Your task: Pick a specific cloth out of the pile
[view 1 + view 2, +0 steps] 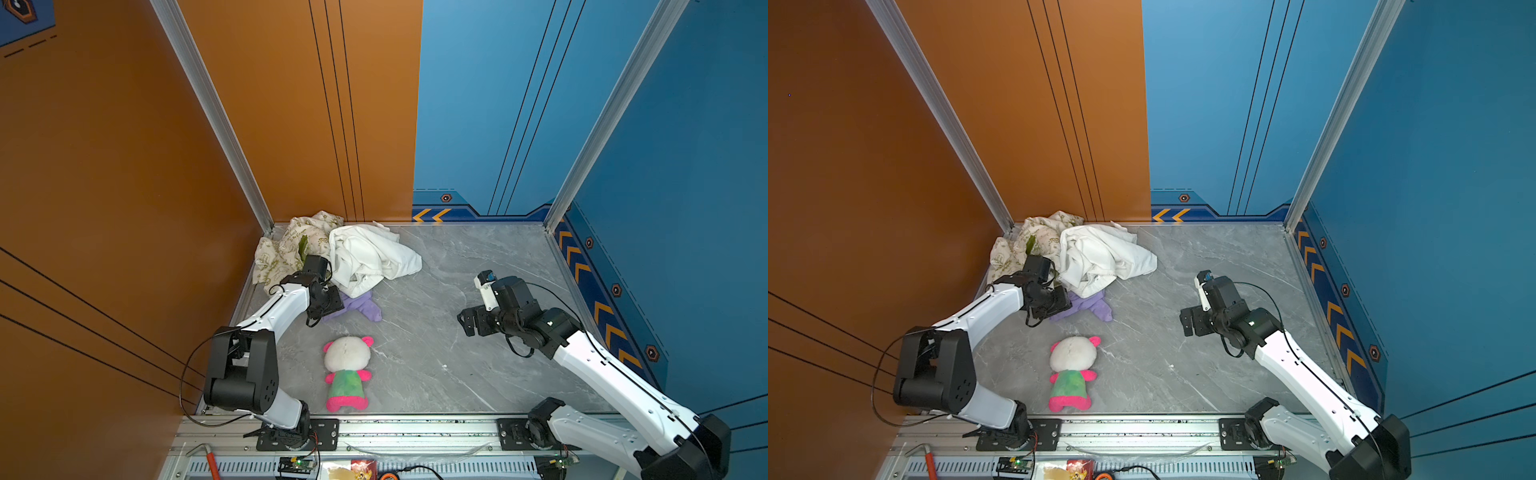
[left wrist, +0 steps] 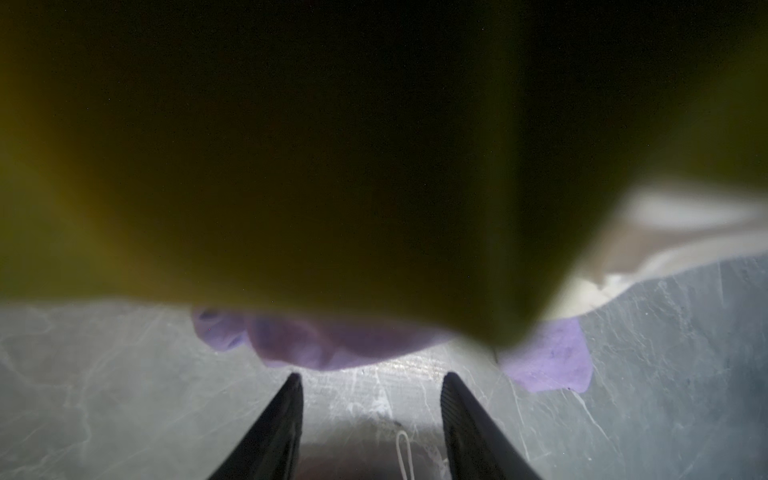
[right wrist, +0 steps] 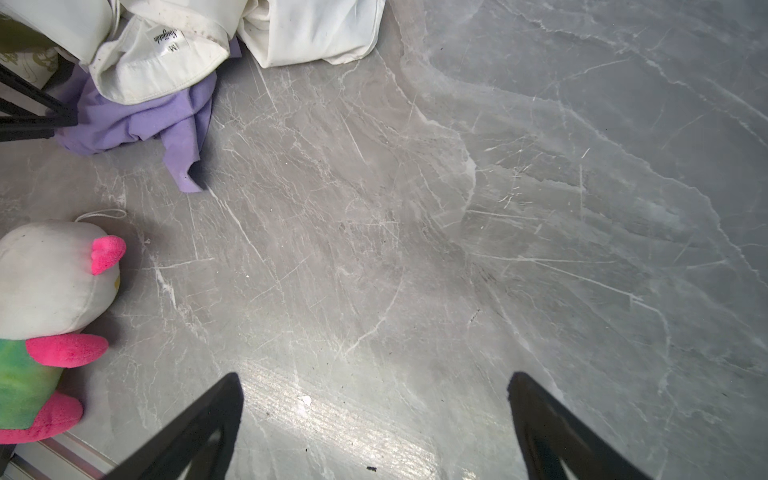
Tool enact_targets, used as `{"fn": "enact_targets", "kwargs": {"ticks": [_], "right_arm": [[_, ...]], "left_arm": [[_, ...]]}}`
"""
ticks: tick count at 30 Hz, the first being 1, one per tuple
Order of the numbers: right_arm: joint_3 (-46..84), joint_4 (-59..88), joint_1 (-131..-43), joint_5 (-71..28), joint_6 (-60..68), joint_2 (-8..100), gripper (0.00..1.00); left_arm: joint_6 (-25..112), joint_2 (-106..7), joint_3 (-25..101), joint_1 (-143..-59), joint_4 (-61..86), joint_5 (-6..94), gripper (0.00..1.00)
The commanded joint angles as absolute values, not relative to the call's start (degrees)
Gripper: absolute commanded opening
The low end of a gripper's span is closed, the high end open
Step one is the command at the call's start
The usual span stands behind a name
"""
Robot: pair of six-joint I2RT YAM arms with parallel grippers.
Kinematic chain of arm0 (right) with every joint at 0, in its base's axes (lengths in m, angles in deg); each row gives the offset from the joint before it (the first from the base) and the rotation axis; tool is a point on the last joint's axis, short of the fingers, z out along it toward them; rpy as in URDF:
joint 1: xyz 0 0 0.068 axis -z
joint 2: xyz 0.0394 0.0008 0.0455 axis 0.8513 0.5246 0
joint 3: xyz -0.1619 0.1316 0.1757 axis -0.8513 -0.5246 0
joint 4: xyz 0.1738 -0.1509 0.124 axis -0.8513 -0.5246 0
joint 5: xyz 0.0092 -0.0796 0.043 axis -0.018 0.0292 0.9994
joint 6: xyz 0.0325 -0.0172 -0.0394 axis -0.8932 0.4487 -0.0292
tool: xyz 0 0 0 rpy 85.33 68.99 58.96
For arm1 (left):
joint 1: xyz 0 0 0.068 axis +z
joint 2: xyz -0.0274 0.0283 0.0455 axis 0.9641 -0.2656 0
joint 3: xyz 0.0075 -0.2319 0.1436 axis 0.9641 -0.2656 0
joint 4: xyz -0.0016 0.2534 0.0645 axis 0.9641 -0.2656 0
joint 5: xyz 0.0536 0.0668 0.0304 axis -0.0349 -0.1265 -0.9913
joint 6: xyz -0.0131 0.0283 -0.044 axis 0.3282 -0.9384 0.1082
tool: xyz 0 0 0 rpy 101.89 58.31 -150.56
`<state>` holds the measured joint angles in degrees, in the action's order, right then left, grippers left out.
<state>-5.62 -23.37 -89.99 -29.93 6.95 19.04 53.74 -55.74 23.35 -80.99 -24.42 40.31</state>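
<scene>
The lavender-purple cloth (image 1: 358, 306) (image 1: 1093, 306) lies on the grey table, half under the white shirt-like cloth (image 1: 370, 253) at the pile's near edge. The pile also holds a cream cloth with green print (image 1: 282, 249) and an olive-green piece (image 1: 303, 246). My left gripper (image 2: 372, 379) is low over the table. Its jaws are apart with bare table between them, and the tips are just short of the cloth (image 2: 299, 345). A blurred olive fabric (image 2: 291, 166) covers most of the left wrist view. My right gripper (image 3: 376, 378) (image 1: 467, 322) is open wide over bare table to the right.
A pink-and-green plush toy (image 1: 347, 374) (image 3: 45, 286) lies near the front edge, close to the left arm. Orange and blue walls close in the table's left, back and right sides. A metal rail (image 1: 415, 432) runs along the front.
</scene>
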Motion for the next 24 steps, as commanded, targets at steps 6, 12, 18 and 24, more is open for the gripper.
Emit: {"fn": "enact_targets", "kwargs": {"ticks": [6, 12, 18, 24], "right_arm": [[-0.17, -23.01, -91.91, -33.02, 11.51, 24.54, 1.0], [0.62, -20.22, -92.26, -32.9, 11.2, 27.95, 1.0], [1.29, -19.2, -92.35, -33.33, 13.23, 30.2, 1.0], [1.09, -16.48, -92.18, -33.71, 14.04, 31.88, 1.0]], "left_arm": [[53.02, -60.36, 26.99, -82.04, -21.69, 36.01, 0.48], [54.39, -63.07, 27.93, -82.49, -20.52, 36.33, 0.17], [55.89, -61.18, 28.31, -84.76, -20.58, 35.1, 0.0], [58.25, -55.58, 28.58, -87.48, -20.58, 32.41, 0.0]]}}
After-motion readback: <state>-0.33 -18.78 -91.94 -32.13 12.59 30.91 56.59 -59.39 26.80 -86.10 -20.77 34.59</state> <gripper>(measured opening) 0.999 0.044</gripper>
